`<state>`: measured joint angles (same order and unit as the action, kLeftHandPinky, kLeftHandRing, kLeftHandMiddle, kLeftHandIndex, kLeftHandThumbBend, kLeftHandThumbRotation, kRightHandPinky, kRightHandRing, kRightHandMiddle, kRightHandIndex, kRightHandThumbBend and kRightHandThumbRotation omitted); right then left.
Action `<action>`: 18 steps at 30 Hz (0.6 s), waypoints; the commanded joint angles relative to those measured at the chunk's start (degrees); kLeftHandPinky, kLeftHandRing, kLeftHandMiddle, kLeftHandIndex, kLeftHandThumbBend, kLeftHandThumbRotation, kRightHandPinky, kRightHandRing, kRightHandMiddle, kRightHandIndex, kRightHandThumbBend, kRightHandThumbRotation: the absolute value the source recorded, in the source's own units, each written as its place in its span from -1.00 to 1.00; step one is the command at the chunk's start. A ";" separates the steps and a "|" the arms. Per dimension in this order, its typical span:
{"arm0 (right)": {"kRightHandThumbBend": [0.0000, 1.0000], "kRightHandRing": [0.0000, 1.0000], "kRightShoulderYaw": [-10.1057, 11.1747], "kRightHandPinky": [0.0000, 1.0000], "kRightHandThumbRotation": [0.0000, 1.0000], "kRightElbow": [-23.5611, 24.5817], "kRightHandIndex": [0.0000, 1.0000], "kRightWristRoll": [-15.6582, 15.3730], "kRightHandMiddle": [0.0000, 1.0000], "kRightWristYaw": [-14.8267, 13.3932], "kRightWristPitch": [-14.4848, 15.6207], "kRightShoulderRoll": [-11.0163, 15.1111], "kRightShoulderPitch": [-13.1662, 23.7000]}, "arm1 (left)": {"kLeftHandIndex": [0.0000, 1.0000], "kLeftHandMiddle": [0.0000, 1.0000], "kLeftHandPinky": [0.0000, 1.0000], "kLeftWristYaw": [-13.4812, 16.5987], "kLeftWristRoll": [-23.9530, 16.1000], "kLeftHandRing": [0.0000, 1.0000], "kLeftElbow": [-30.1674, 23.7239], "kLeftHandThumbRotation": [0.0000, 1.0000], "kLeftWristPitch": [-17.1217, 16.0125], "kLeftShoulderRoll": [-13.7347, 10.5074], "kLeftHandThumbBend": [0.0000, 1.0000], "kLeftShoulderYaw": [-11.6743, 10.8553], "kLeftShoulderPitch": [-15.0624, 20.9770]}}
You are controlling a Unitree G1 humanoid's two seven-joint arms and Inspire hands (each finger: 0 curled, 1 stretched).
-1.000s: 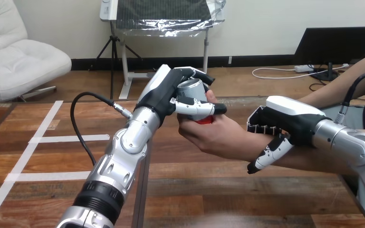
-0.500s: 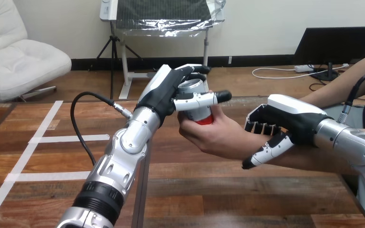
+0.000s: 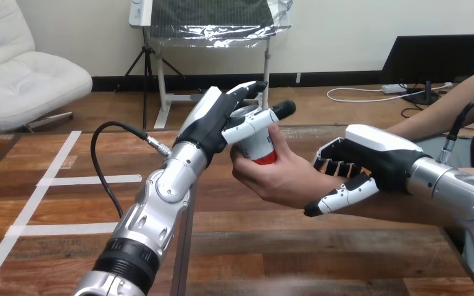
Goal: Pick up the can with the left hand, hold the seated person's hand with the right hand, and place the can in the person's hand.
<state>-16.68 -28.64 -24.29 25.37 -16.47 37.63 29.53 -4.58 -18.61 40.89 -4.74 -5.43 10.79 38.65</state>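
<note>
- Head view: the left hand (image 3: 213,120) is hovering above the table (image 3: 284,246), raised at the end of its silver forearm, which is rising from the bottom edge.
- Its fingers (image 3: 247,89) are stretching out straight and apart from the thumb, reaching past the far side of the can's top, so this hand is spread and not clamping anything.
- Its thumb is pointing straight out across the near side of the can's rim and is lying against it.
- The can (image 3: 258,143) is standing upright just beyond the left palm, between the left fingers and thumb. It has a silver top, a white body and a red band at the bottom.
- The person's hand (image 3: 281,179) is coming in from the right hand's side and is wrapping round the can's lower part from below, with its thumb pressing on the side of the can that is turned away from the left palm.
- Both the left hand and the person's hand are touching the can.
- The right hand (image 3: 376,154) is sitting over the person's wrist (image 3: 316,185), just behind the person's hand.
- Its fingers (image 3: 336,165) are curling over the top of the wrist while its thumb is reaching along the near, lower side, so the wrist is running between them and the hand is opening round it.
- The two robot hands are staying apart, with the person's hand and the can between them.
</note>
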 commanded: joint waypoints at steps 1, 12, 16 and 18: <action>0.92 0.20 0.68 0.00 0.22 2.27 0.35 0.23 0.27 -0.77 -1.01 -0.63 -0.46 | 0.90 0.82 0.54 -0.03 -0.26 0.81 -1.46 1.00 -0.89 0.49 1.00 1.38 -0.85; 1.00 0.51 1.58 0.25 0.40 4.36 0.50 0.93 0.50 -0.59 -0.65 -0.31 -2.11 | 0.91 0.86 0.59 1.78 1.83 0.84 -3.47 1.00 -2.61 1.31 1.00 -0.17 -3.10; 1.00 0.51 2.71 0.23 0.45 5.20 0.56 2.55 0.54 -0.20 0.04 -0.59 -2.93 | 0.91 0.87 0.63 2.63 2.42 0.86 -4.53 1.00 -3.90 1.38 1.00 -0.61 -4.24; 1.00 0.52 3.08 0.22 0.48 5.46 0.59 3.08 0.57 -0.15 0.00 -0.61 -3.25 | 0.91 0.87 0.65 2.93 2.70 0.86 -5.01 1.00 -4.47 1.40 1.00 -0.78 -4.73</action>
<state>-15.69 -25.25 -23.16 25.38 -16.68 37.63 26.79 -2.39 -16.73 38.43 -7.11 -4.55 10.23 35.40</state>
